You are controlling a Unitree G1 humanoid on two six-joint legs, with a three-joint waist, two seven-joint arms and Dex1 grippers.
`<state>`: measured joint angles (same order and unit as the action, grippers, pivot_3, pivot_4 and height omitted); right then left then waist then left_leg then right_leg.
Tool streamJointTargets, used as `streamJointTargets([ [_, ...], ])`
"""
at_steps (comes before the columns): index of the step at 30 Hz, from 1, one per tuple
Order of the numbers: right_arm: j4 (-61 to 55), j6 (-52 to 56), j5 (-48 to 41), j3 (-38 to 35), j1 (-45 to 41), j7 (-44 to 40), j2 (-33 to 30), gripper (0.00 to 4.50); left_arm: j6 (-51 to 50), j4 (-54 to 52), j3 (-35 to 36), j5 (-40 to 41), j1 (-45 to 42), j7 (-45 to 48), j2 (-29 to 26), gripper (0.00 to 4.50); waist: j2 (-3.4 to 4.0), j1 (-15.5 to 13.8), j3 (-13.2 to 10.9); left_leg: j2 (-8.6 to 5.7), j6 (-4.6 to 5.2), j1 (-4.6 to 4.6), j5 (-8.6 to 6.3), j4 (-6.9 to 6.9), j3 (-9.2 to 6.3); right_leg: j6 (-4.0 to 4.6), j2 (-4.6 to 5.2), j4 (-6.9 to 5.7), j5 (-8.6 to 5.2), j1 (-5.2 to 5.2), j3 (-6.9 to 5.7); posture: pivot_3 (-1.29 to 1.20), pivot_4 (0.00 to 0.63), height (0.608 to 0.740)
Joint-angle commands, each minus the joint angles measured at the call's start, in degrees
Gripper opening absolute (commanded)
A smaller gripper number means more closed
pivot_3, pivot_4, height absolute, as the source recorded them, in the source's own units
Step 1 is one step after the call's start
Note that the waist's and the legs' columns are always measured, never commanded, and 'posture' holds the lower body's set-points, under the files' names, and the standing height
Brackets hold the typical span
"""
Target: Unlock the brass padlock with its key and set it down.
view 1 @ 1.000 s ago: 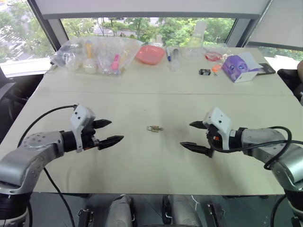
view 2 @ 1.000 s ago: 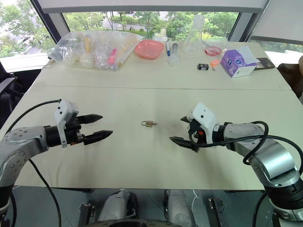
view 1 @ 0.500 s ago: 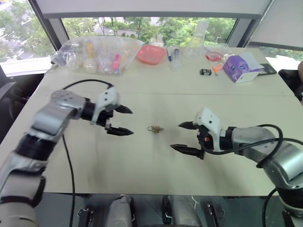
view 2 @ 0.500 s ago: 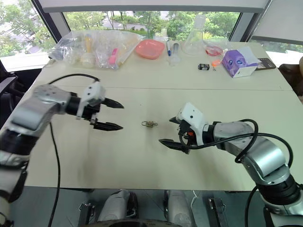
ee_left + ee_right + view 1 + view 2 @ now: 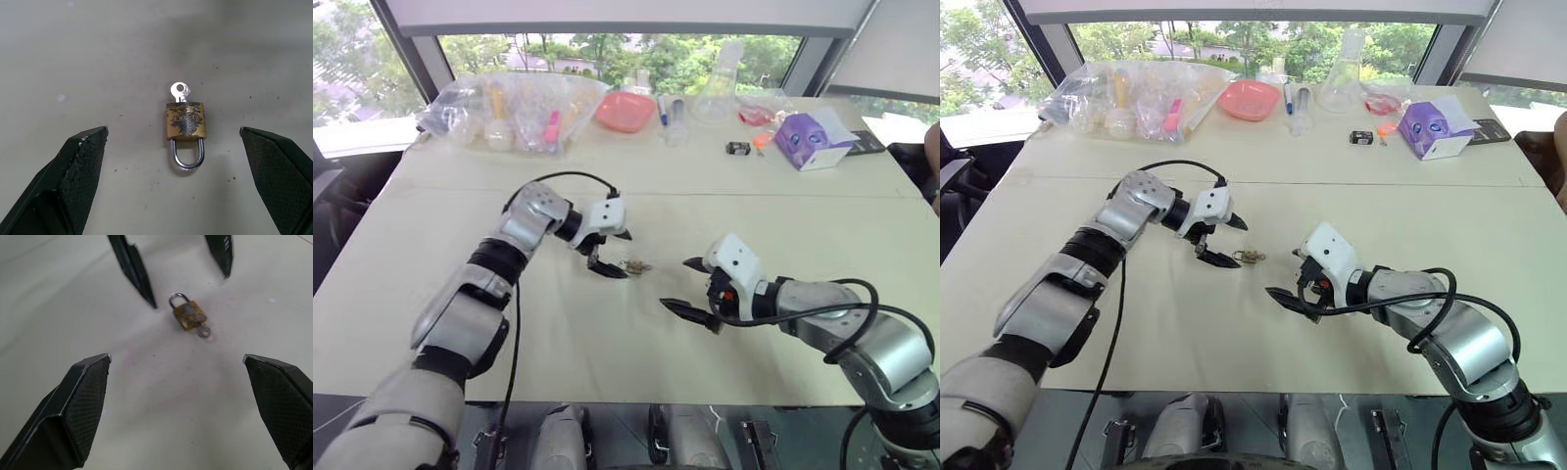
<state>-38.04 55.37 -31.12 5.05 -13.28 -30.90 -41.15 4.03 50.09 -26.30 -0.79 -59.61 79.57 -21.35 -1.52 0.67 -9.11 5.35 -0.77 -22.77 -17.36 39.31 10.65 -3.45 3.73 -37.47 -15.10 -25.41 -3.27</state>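
Because the small brass padlock (image 5: 185, 122) lies flat on the pale matte surface (image 5: 607, 343) directly ahead of your left pincer (image 5: 607, 251), between the lines of its two wide-spread black fingers, that arm is plainly the nearer one; your right pincer (image 5: 683, 285), just as wide and holding nothing, hangs a little farther off on the lock's other side. The lock's long axis runs along the left pincer's pointing line, its thin silver shackle toward that pincer and the tiny silvery round-headed key (image 5: 180, 90) already seated in the far end, so closing should catch the flat sides of the body. The brass is tarnished and blotched, the shackle smooth and slick, the finger pads cross-hatched for grip.
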Motion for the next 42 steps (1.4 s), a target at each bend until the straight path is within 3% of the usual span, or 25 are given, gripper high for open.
streamJointTargets([
  [1, -2.3, -0.9, 0.1, -2.0, 0.9, 1.0, 0.6, 4.46, 3.3, 2.0, 0.5, -1.8, -1.4, 0.7, 1.6, 4.5, 0.0, -0.1, 0.0, 0.0, 0.0, -0.01, 0.0, 0.0, -0.02, 0.0, 0.0, -0.01, 0.0, -0.01, -0.01, 0.0, 0.15, 0.74],
  [8, -2.2, -2.5, 0.9, -2.1, 2.7, 1.6, 1.0, 4.46, 7.6, 7.5, 0.4, -6.3, -1.7, -3.3, 5.0, 4.5, -0.01, -0.5, 0.1, 0.0, 0.17, -0.04, -0.09, 0.12, -0.08, 0.0, 0.03, 0.0, 0.0, 0.08, -0.05, 0.0, 0.15, 0.74],
  [11, -2.2, -2.9, 1.2, -2.2, 3.3, 1.7, 1.0, 4.5, 8.8, 8.6, 0.3, -7.6, -1.4, -3.6, 5.5, 3.71, 0.0, -0.9, 0.1, 0.0, 0.36, -0.04, -0.2, 0.25, -0.12, 0.0, 0.03, -0.01, 0.0, 0.14, -0.07, 0.0, 0.15, 0.74],
  [17, -2.2, -3.4, 1.5, -2.5, 4.0, 2.0, 1.1, 4.5, 9.2, 9.0, 0.1, -8.8, -0.5, -3.0, 6.1, 0.74, 0.0, -1.2, 0.1, 0.04, 0.71, -0.19, -0.4, 0.76, -0.17, 0.0, 0.04, -0.09, 0.01, 0.21, -0.09, 0.0, 0.15, 0.74],
  [21, -1.5, -3.4, 0.5, -3.2, 3.8, 2.4, 2.3, 4.5, 10.4, 9.3, 1.1, -9.5, -0.8, -6.5, 6.6, 0.72, -0.01, -1.3, 0.1, 0.04, 0.74, -0.2, -0.42, 0.79, -0.18, -0.01, 0.05, -0.09, 0.03, 0.23, -0.09, 0.0, 0.15, 0.74],
  [27, 4.6, 4.1, -11.0, -14.7, -0.7, 9.6, 14.8, 4.5, 21.3, 5.6, 5.7, -8.2, -0.5, -13.1, 1.8, 0.72, -0.02, -0.8, 0.1, 0.04, 0.74, -0.28, -0.42, 0.81, -0.18, -0.16, 0.04, -0.11, 0.14, 0.14, -0.09, 0.0, 0.15, 0.74],
  [31, 6.0, 8.1, -15.5, -17.9, -4.7, 12.4, 17.4, 4.5, 25.7, -1.0, 9.3, -4.5, 2.2, -11.7, -2.9, 0.72, 0.02, -0.1, 0.1, 0.11, 0.47, -0.44, -0.27, 0.77, -0.18, -0.14, 0.02, -0.28, 0.15, -0.1, -0.12, 0.0, 0.15, 0.74],
  [36, 6.8, 11.6, -21.4, -18.6, -8.8, 13.6, 19.1, 4.5, 22.8, -14.8, 14.1, 3.1, 7.5, -9.5, -5.8, 0.72, 0.03, -0.1, 0.1, 0.11, 0.35, -0.54, -0.2, 0.79, -0.17, -0.15, 0.04, -0.27, 0.15, -0.14, -0.13, 0.0, 0.15, 0.74],
  [42, 10.7, 13.7, -29.1, -20.0, -13.7, 18.7, 24.1, 4.5, 24.4, -29.6, 15.2, 4.4, 14.4, -11.9, -7.9, 0.72, 0.08, 0.0, 0.1, 0.11, 0.3, -0.52, -0.17, 0.8, -0.17, -0.16, 0.03, -0.32, 0.15, -0.14, -0.12, 0.0, 0.15, 0.74],
])
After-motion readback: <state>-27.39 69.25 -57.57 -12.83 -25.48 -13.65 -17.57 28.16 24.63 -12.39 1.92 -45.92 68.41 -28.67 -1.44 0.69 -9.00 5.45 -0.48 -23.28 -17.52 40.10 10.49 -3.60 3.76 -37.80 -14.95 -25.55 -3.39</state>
